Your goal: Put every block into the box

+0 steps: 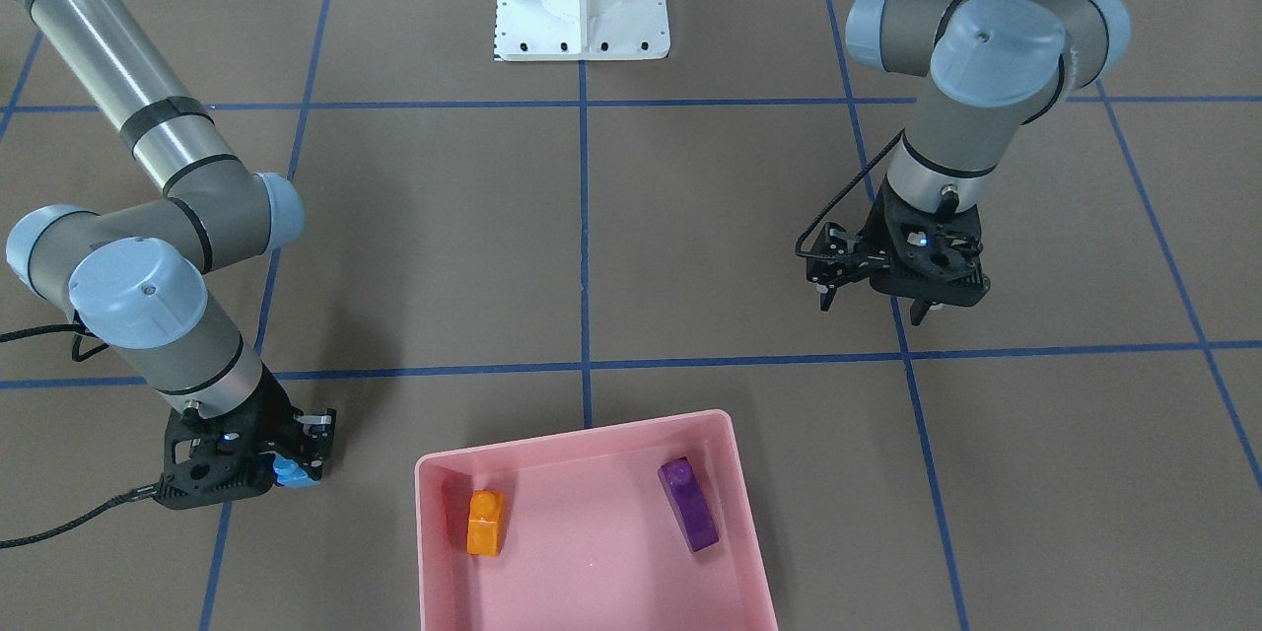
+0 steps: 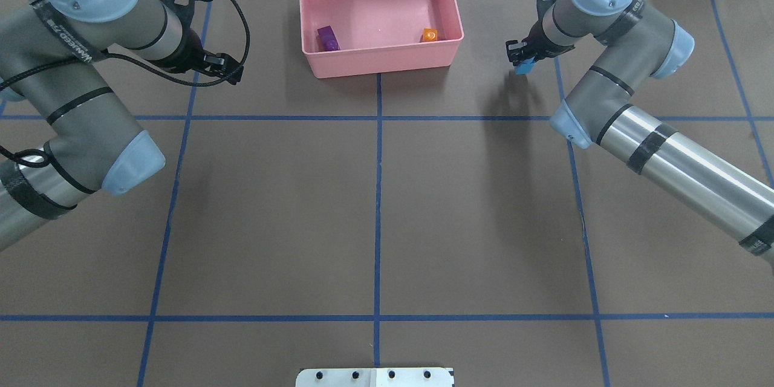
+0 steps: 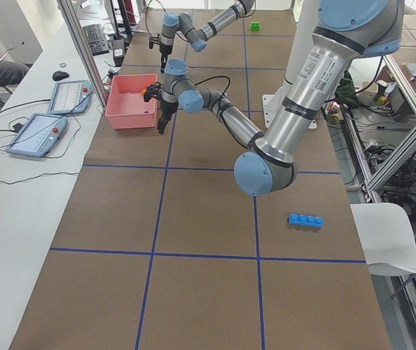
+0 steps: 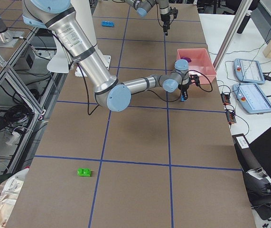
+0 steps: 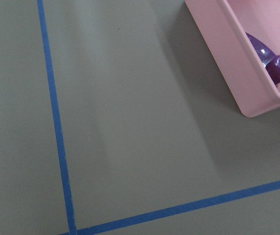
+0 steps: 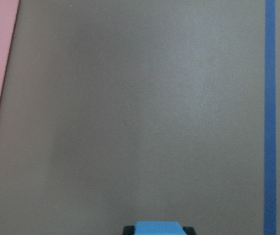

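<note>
Clearly glossy, slim purple block (image 1: 690, 505) lies in box (image 1: 572, 437).

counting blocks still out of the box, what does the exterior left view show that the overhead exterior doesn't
Only exterior left: the long blue block and the green block, both lying well outside the pink box. Only overhead: the small blue block held in the right claw, and, plainly, the purple block inside the box. Both: the box, the orange block, the left arm and the right arm.
</note>
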You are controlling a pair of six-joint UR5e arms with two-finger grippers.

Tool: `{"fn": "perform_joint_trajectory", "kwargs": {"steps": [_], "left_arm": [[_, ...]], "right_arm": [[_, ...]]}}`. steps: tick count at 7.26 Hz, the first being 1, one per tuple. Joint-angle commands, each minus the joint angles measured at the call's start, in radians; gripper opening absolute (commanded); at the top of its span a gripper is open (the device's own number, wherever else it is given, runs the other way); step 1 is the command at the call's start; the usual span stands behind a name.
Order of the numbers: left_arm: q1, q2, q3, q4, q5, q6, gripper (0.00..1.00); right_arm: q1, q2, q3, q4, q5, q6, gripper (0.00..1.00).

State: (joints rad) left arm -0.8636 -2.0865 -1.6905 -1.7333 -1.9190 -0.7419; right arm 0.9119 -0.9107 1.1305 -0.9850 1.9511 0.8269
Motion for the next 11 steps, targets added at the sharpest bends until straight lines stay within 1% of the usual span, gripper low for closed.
{"fn": "perform_joint_trajectory", "kwargs": {"steps": [1, 2, 3, 4, 5, 6, 7, 8, 9, 10, 11], "left_arm": [[0.0, 0.0, 0.0, 0.0, 0.0, -0.001, 1.0], [0.0, 0.0, 0.0, -0.002, 0.0, -0.001, 1.0], [0.0, 0.0, 0.0, -0.002, 0.0, -0.001, 1.0], [0.0, 0.0, 0.0, -0.002, 0.0, -0.001, 1.0], [0.0, 0.0, 0.0, -0.002, 0.0, -0.001, 1.0], [0.0, 0.0, 0.0, -0.002, 0.0, -0.001, 1.0], [0.0, 0.0, 0.0, -0.002, 0.0, -0.001, 1.0], [0.0, 0.0, 0.0, -0.002, 0.0, -0.001, 1.0], [0.0, 0.0, 0.0, -0.002, 0.0, -0.001, 1.0], [0.0, 0.0, 0.0, -0.002, 0.0, -0.001, 1.0], [0.0, 0.0, 0.0, -0.002, 0.0, -0.001, 1.0]], "right_arm": [[0.018, 0.053, 0.04, -0.023, 0.003, 0.079, 0.0], [0.019, 0.137, 0.04, -0.115, 0.003, 0.143, 0.0], [0.019, 0.217, 0.037, -0.214, 0.002, 0.159, 0.0], [0.018, 0.254, 0.017, -0.248, -0.003, 0.202, 0.0], [0.018, 0.323, -0.053, -0.25, -0.003, 0.21, 0.0], [0.015, 0.436, -0.196, -0.251, -0.036, 0.222, 0.0], [-0.002, 0.508, -0.295, -0.247, -0.067, 0.254, 0.0], [-0.024, 0.519, -0.311, -0.247, -0.093, 0.258, 0.0], [-0.042, 0.52, -0.316, -0.245, -0.125, 0.267, 0.14], [-0.056, 0.521, -0.316, -0.245, -0.145, 0.32, 0.5], [-0.073, 0.532, -0.316, -0.245, -0.171, 0.351, 0.66]]}}
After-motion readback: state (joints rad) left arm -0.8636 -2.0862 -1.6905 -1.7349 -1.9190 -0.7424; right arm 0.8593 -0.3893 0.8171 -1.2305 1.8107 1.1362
